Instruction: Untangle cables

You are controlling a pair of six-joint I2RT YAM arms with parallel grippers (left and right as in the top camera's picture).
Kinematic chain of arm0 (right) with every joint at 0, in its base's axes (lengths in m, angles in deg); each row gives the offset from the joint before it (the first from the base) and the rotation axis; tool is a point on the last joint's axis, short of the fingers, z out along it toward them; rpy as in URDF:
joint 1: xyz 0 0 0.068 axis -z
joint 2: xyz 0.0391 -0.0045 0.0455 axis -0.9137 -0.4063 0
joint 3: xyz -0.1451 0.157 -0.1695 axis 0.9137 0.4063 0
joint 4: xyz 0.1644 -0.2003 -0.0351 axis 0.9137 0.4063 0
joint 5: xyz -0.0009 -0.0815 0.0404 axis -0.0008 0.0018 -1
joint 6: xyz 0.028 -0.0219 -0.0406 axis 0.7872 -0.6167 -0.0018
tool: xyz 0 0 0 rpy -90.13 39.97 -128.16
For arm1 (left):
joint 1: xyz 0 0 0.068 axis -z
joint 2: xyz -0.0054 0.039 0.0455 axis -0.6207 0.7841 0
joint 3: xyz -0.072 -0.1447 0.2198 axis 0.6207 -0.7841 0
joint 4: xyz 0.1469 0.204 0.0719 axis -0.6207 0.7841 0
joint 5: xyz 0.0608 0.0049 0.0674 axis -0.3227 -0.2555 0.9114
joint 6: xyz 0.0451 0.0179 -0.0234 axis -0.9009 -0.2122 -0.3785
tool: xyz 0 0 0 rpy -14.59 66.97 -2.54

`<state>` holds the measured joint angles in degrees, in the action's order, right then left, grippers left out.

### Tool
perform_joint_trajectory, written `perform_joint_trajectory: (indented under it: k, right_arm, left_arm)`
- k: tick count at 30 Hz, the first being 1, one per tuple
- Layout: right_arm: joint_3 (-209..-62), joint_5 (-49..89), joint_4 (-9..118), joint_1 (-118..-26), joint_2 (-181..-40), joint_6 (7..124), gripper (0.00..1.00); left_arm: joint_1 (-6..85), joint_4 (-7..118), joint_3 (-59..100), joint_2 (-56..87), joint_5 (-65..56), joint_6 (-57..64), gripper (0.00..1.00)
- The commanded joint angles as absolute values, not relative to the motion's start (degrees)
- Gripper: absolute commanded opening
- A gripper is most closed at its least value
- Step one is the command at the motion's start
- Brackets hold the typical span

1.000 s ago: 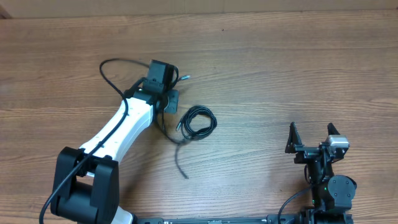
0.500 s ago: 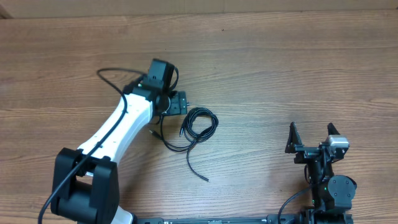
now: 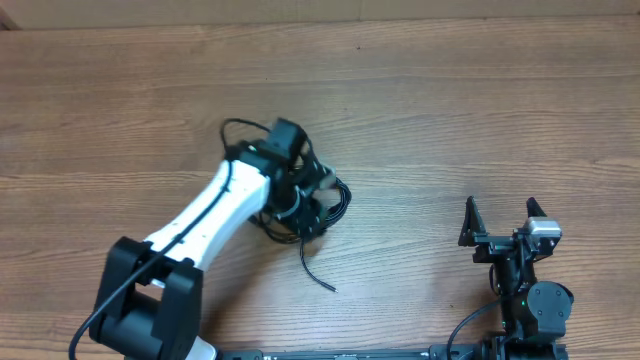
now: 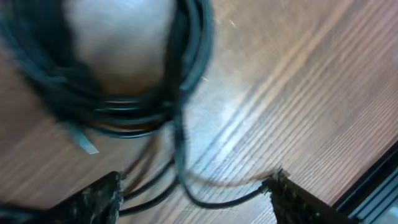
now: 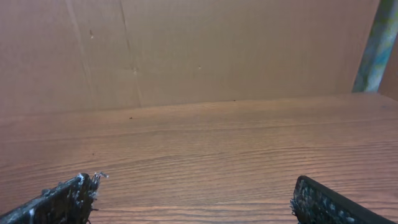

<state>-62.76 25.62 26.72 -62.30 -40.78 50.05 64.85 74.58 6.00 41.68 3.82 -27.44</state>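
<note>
So, cables (image 4: 124, 115) sit mostly in one coil, mid table (image 3: 450, 100), one end loose. Your L gripper (image 3: 312, 192) fingers apart over it; R gripper (image 3: 500, 228) apart, idle. Lots left.

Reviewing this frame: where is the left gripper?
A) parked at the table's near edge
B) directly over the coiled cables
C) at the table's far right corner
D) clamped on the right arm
B: in the overhead view the left gripper sits over the coiled cables, and its wrist view shows the coil close below it.
</note>
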Motion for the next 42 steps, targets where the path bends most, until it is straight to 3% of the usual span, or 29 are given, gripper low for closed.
perform_joint_trajectory:
  k: [1,13,17,19,32,42]
  right_arm:
    - [-62.15,25.93,26.33,-62.15,-40.11,49.79,1.00]
    - [-62.15,25.93,26.33,-62.15,-40.11,49.79,1.00]
    - [-62.15,25.93,26.33,-62.15,-40.11,49.79,1.00]
    - [-62.15,25.93,26.33,-62.15,-40.11,49.79,1.00]
    - [-62.15,25.93,26.33,-62.15,-40.11,49.79,1.00]
    - [-62.15,25.97,26.33,-62.15,-40.11,49.76,1.00]
  left_arm:
    - [67.86,72.39,3.38,42.01,8.43,-29.74,0.73]
    - [69.57,62.84,-4.60,42.03,19.18,-19.11,0.53]
    - [69.57,62.91,-5.10,42.03,16.74,-19.13,0.26]
    - [69.57,63.01,-4.88,41.99,14.70,-19.18,0.04]
    - [69.41,81.35,15.68,37.33,8.93,-30.06,0.04]
    - [69.41,84.61,22.92,34.47,3.56,-30.35,0.04]
